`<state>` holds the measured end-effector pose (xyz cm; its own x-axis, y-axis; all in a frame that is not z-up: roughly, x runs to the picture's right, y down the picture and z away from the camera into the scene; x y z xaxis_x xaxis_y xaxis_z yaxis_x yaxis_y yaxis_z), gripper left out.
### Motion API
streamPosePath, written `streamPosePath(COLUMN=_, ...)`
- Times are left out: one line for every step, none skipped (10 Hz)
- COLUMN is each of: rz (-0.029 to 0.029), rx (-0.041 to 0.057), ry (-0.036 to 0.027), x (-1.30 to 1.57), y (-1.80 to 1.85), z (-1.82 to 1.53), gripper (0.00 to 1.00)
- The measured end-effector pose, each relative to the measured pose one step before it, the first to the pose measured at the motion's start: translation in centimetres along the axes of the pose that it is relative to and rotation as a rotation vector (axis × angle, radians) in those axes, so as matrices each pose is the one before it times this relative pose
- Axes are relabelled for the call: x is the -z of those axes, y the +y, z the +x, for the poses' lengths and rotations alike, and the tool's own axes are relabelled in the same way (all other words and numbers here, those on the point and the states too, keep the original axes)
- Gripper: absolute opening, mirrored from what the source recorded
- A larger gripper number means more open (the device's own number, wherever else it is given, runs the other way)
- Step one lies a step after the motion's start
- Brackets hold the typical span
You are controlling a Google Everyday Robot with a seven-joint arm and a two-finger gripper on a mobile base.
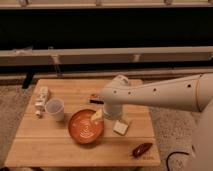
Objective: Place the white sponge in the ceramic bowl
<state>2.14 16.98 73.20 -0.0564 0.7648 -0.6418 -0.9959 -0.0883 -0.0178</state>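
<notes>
The gripper [97, 116] hangs at the right rim of the ceramic bowl [79, 134]; whether it is open or closed cannot be told. The white sponge [120, 127] lies flat on the table [45, 145] just right of the bowl, on the gripper's far side from the bowl's centre.

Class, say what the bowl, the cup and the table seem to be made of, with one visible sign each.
Bowl: probably glazed ceramic; glossy orange-brown with pale rings. Cup: likely plastic; white and translucent-looking. Table: wood; pale tan boards with faint seams. The gripper hangs over the bowl's rim, on the side of the white sponge.
</notes>
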Motion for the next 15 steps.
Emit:
streamPosePath(rz=0.00237, rx=-0.00218, ry=0.00182, x=-0.158, y=-0.664, z=0.166, gripper=1.00)
streamPosePath(rz=0.00014, rx=-0.00208, ry=0.00010, x=-0.166, y=-0.698, z=0.185, gripper=1.00)
streamPosePath(rz=0.00084, rx=-0.00335, ry=-0.00105, x=-0.086, y=-0.410, z=0.070, gripper=1.00)
streamPosePath(rz=-0.00079, rx=0.00291, ry=-0.00158, x=-0.207, y=0.430, z=-0.173, gripper=1.00)
streamPosePath(rz=-0.00098, rx=0.00409, ry=-0.00021, x=-0.142, y=0.579, z=-0.172, gripper=1.00)
streamPosePath(rz=-0.00207, rx=-0.00001, ry=-0.00006, x=-0.084, y=0.294, z=-0.138, gripper=1.00)
streamPosePath(rz=0.00407, rx=-0.00613, ry=0.00326, x=-0.153, y=-0.646, z=0.110, gripper=1.00)
streamPosePath(rz=0.00046, rx=-0.00159, ry=0.00247, x=-0.094, y=-0.621, z=0.223, gripper=1.00)
streamPosePath(rz=0.00012, rx=-0.00318, ry=-0.00075, x=-0.032, y=-0.778, z=0.164, gripper=1.00)
streamPosePath(rz=-0.00044, rx=-0.00610, ry=-0.00123, x=-0.090, y=-0.834, z=0.131, gripper=1.00)
streamPosePath(rz=-0.00265, rx=-0.00017, ry=-0.00075, x=-0.137, y=0.136, z=-0.113, gripper=1.00)
streamPosePath(rz=-0.00072, rx=-0.00129, ry=0.00073, x=-0.171, y=0.436, z=-0.220, gripper=1.00)
streamPosePath(rz=-0.00157, rx=0.00004, ry=-0.00013, x=-0.102, y=0.386, z=-0.134, gripper=1.00)
streamPosePath(rz=0.00064, rx=-0.00337, ry=0.00024, x=-0.098, y=-0.176, z=0.011, gripper=1.00)
streamPosePath(rz=0.00081, rx=-0.00464, ry=-0.00137, x=-0.145, y=-0.762, z=0.127, gripper=1.00)
